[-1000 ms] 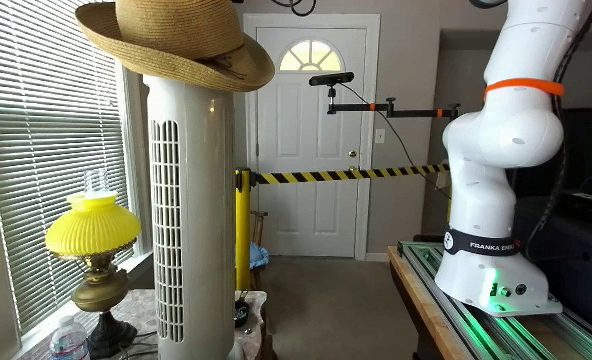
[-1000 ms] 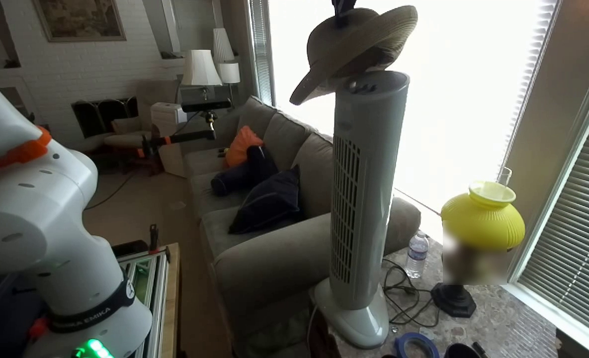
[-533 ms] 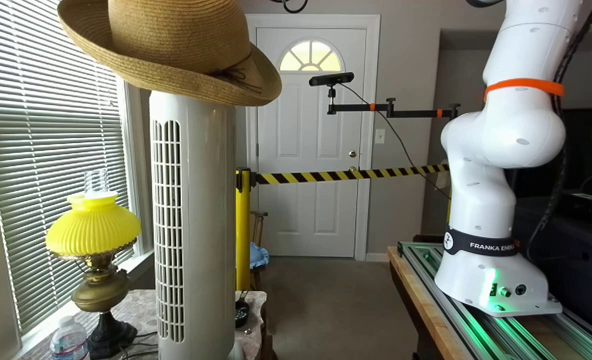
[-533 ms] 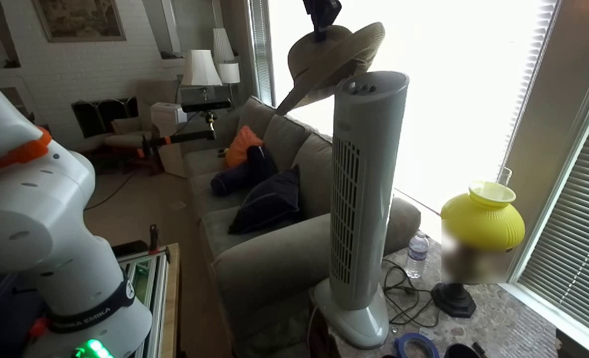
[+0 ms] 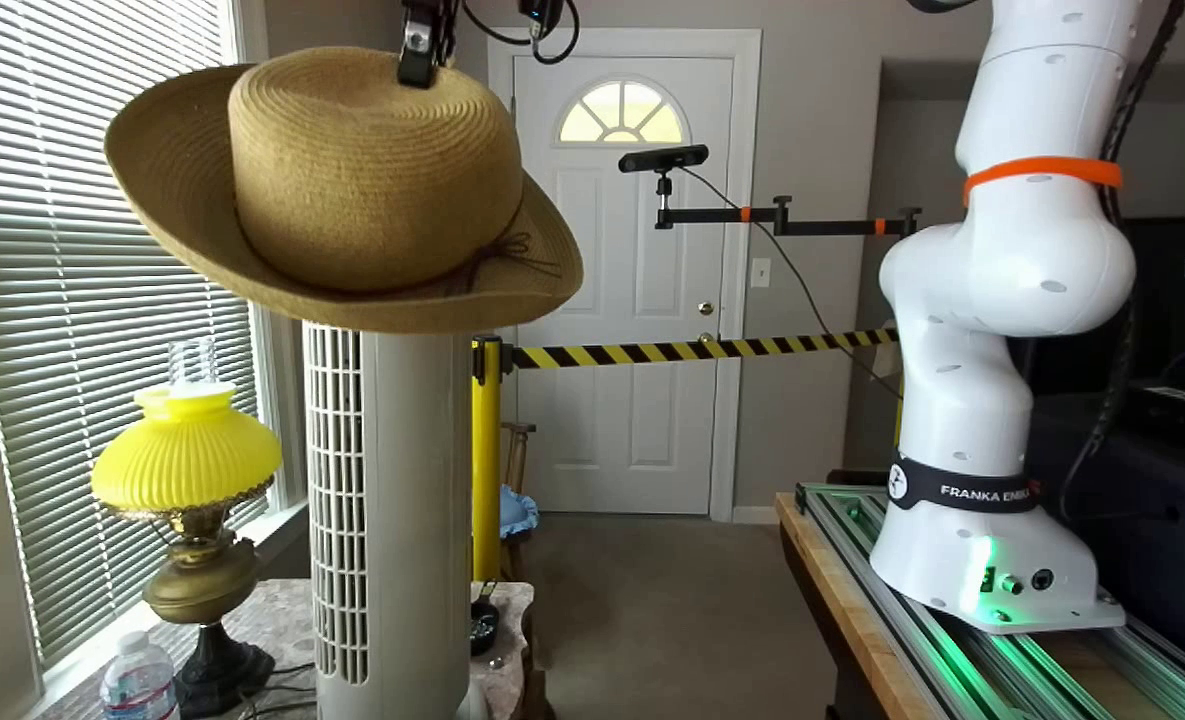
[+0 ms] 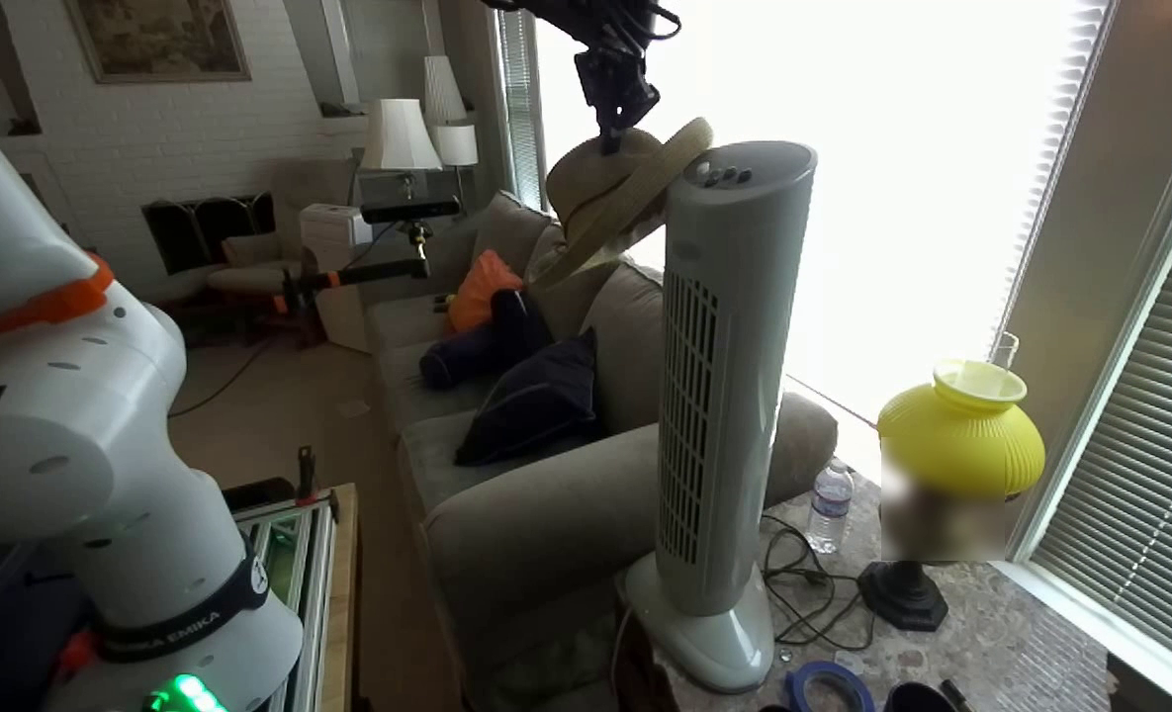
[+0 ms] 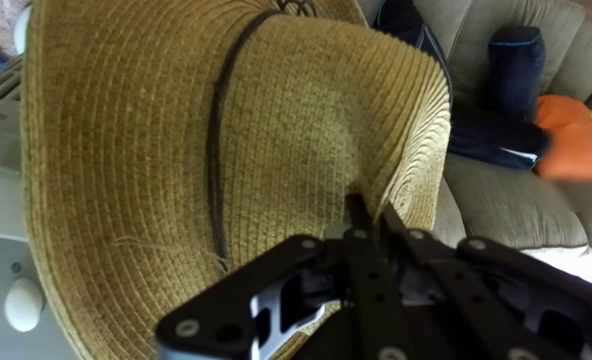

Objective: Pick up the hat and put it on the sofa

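The tan straw hat (image 5: 372, 190) hangs tilted from my gripper (image 5: 418, 75), beside the top of the white tower fan. In an exterior view, the hat (image 6: 590, 183) is above the near part of the grey sofa (image 6: 536, 494), brim slanting down to the left. In the wrist view, my gripper (image 7: 374, 210) is shut on the edge of the dented crown of the hat (image 7: 296, 115). One fingertip (image 7: 356, 202) lies outside the crown's side wall, the other on its top. The sofa seat (image 7: 515, 210) shows beyond the hat.
The tower fan (image 6: 724, 396) stands on a stone-topped table (image 6: 1021, 633) by the sofa arm; whether the brim touches it I cannot tell. A yellow lamp (image 6: 961, 435) and a bottle (image 6: 829, 504) share the table. Dark cushions (image 6: 536, 405) and an orange one (image 6: 487, 287) are on the sofa.
The gripper and hat have moved off the fan's top, down and toward the sofa. More of the gripper and wrist now shows. The hat stays held throughout.
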`<action>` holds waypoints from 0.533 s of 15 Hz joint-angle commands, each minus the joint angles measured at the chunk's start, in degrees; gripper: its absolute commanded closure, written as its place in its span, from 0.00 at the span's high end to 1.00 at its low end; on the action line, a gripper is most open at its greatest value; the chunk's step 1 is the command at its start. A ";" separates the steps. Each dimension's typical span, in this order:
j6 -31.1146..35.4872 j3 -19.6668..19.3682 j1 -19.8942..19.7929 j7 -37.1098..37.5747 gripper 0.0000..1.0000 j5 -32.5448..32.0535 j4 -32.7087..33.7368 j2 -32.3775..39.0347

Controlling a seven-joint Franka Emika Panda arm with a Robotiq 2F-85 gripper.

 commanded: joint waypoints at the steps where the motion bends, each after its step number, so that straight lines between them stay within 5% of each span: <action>1: -0.64 2.33 1.60 -0.68 0.02 -4.29 -1.45 1.89; 8: 0.14 8.24 5.15 1.48 0.02 -14.41 -3.69 6.95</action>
